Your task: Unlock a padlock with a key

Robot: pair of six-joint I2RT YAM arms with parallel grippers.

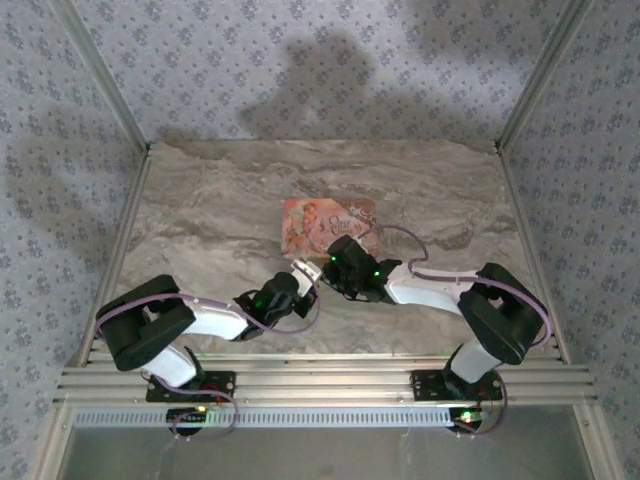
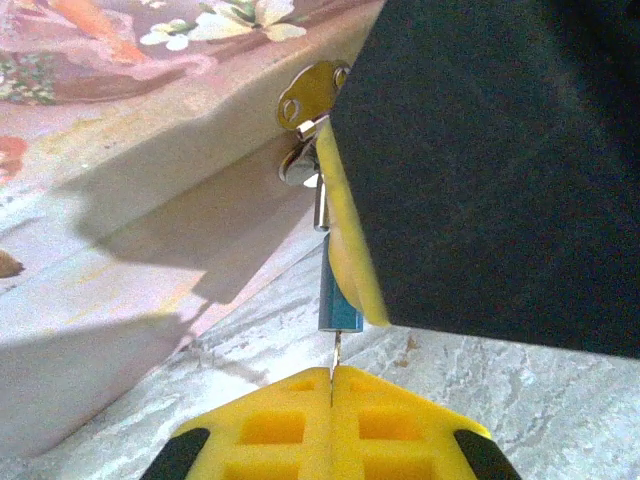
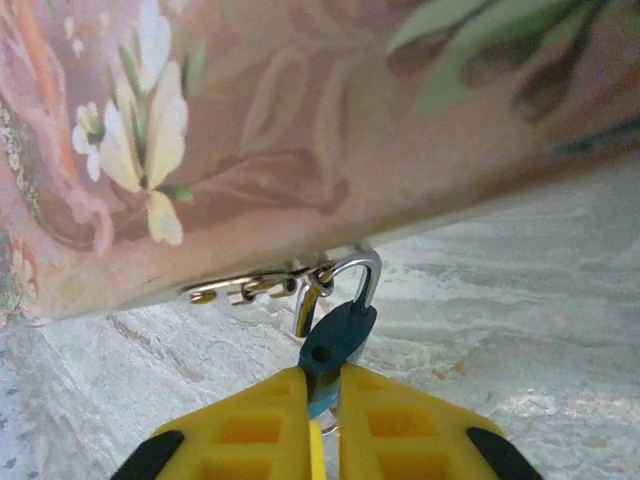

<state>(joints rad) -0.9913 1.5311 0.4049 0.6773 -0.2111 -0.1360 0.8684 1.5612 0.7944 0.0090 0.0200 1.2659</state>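
The padlock (image 3: 337,337) is a small teal body with a silver shackle (image 3: 364,272), and it hangs from the brass hasp (image 3: 245,288) of the pink printed box (image 3: 300,130). My right gripper (image 3: 322,385) is closing on the padlock's body. One shackle leg stands beside an empty hole in the body's top. From below, the left wrist view shows the padlock (image 2: 338,308) with the thin key (image 2: 335,352) entering its underside. My left gripper (image 2: 332,376) is shut on that key. Both grippers meet at the box's near edge: left gripper (image 1: 305,272), right gripper (image 1: 333,263).
The pink box (image 1: 330,222) lies flat on the marble table (image 1: 220,210), just beyond the two grippers. The right gripper's black body (image 2: 500,160) crowds the right of the left wrist view. Patterned walls enclose the table on three sides.
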